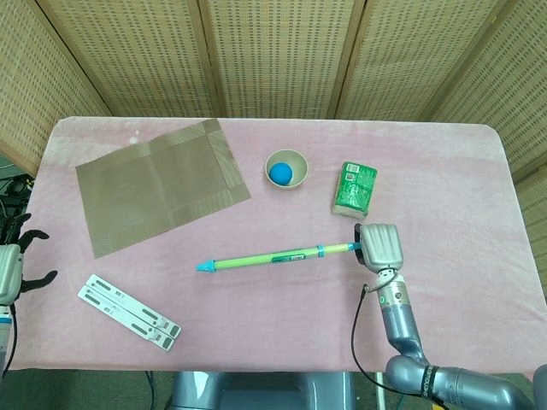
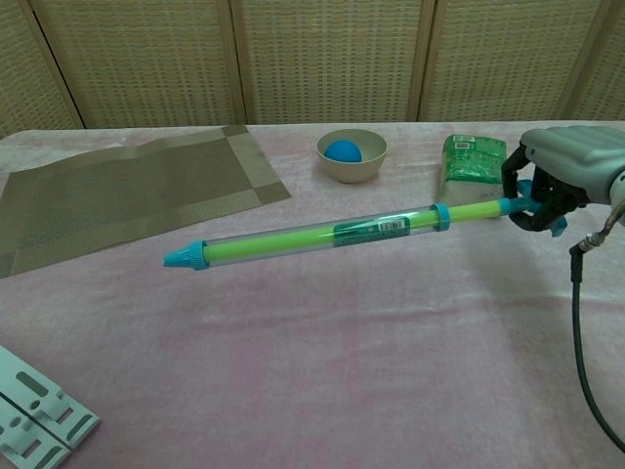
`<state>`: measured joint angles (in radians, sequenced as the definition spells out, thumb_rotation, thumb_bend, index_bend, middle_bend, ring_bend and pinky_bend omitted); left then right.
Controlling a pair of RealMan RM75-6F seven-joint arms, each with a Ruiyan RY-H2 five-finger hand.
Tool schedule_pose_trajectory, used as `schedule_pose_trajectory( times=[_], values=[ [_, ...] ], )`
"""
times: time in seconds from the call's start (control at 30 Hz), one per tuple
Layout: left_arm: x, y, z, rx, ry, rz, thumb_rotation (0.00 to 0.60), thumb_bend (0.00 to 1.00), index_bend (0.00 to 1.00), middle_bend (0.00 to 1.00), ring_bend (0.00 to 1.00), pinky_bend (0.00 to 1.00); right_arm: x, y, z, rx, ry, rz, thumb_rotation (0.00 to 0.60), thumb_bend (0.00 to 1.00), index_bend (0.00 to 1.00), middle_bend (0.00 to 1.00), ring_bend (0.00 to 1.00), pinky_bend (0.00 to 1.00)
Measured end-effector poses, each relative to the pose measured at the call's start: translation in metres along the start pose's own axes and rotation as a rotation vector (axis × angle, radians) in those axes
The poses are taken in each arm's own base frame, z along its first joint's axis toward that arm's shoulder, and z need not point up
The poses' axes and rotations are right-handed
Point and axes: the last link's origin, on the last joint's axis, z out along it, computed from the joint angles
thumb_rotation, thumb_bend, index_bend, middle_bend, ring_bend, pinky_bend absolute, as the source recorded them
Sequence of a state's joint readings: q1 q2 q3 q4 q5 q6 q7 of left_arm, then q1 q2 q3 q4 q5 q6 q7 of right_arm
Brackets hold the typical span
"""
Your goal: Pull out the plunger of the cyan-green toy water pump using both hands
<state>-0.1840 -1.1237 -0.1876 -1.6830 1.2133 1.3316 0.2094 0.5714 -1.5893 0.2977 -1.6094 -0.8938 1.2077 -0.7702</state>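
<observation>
The cyan-green toy water pump (image 1: 273, 256) (image 2: 322, 235) is a long clear tube with a green rod inside and cyan caps. It hangs above the pink table, nearly level, its cyan nozzle pointing left. My right hand (image 1: 379, 246) (image 2: 563, 166) grips the cyan plunger handle at the pump's right end. My left hand (image 1: 12, 263) shows only at the far left edge of the head view, off the table and far from the pump, with dark fingers spread and nothing in it.
A brown placemat (image 1: 158, 184) lies at the back left. A beige bowl (image 1: 285, 167) holds a blue ball, and a green packet (image 1: 354, 188) lies just behind my right hand. A grey slotted bar (image 1: 128, 312) sits near the front left edge.
</observation>
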Motion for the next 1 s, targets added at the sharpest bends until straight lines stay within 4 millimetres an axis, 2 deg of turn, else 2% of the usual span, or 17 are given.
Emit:
schedule_pose_trajectory(
  times=[0.1,0.17,0.23,0.27,0.3,0.37,0.43,0.53,0.73,0.87,1.0],
  values=[
    [0.005,0.006,0.014,0.000,0.000,0.026,0.600,0.21,0.68,0.07,0.00,0.00,0.004,-0.001,0.003,0.001,0.001,0.003,0.600,0.61,0.85,1.00,1.00,0.72],
    [0.007,0.012,0.023,-0.005,-0.002,0.033,0.600,0.22,0.73,0.06,0.00,0.00,0.006,-0.002,0.005,0.003,0.003,0.003,0.600,0.61,0.85,1.00,1.00,0.72],
    [0.009,0.019,0.032,-0.009,-0.013,0.036,0.600,0.23,0.66,0.07,0.00,0.00,0.008,-0.003,0.007,0.003,0.002,0.004,0.600,0.61,0.85,1.00,1.00,0.72],
    [0.009,0.022,0.035,-0.011,-0.020,0.034,0.600,0.23,0.58,0.07,0.00,0.02,0.008,-0.004,0.008,0.003,0.002,0.005,0.600,0.61,0.85,1.00,1.00,0.72],
    [0.009,0.026,0.039,-0.015,-0.032,0.030,0.600,0.23,0.49,0.10,0.04,0.08,0.009,-0.005,0.010,0.004,0.001,0.005,0.600,0.61,0.85,1.00,1.00,0.72],
    [0.009,0.032,0.044,-0.022,-0.055,0.028,0.600,0.23,0.35,0.20,0.16,0.23,0.011,-0.007,0.012,0.005,0.001,0.004,0.600,0.61,0.85,1.00,1.00,0.72],
    [0.010,0.040,0.052,-0.032,-0.081,0.033,0.600,0.23,0.25,0.38,0.33,0.38,0.012,-0.009,0.015,0.007,0.001,0.003,0.600,0.61,0.85,1.00,1.00,0.72],
    [0.010,0.050,0.060,-0.053,-0.114,0.040,0.600,0.23,0.29,0.54,0.45,0.46,0.013,-0.011,0.018,0.008,0.002,0.002,0.600,0.60,0.85,1.00,1.00,0.72],
    [0.009,0.067,0.073,-0.069,-0.174,0.031,0.600,0.23,0.51,0.70,0.55,0.50,0.010,-0.008,0.023,-0.001,-0.005,0.000,0.600,0.60,0.85,1.00,1.00,0.72],
    [0.007,0.076,0.078,-0.076,-0.190,0.017,0.600,0.23,0.55,0.74,0.58,0.52,0.009,-0.005,0.026,-0.010,-0.007,0.001,0.600,0.60,0.85,1.00,1.00,0.72],
    [0.006,0.090,0.083,-0.095,-0.198,0.029,0.600,0.23,0.48,0.74,0.59,0.52,0.011,-0.002,0.027,-0.015,-0.004,0.003,0.600,0.60,0.85,1.00,1.00,0.72]
  ],
)
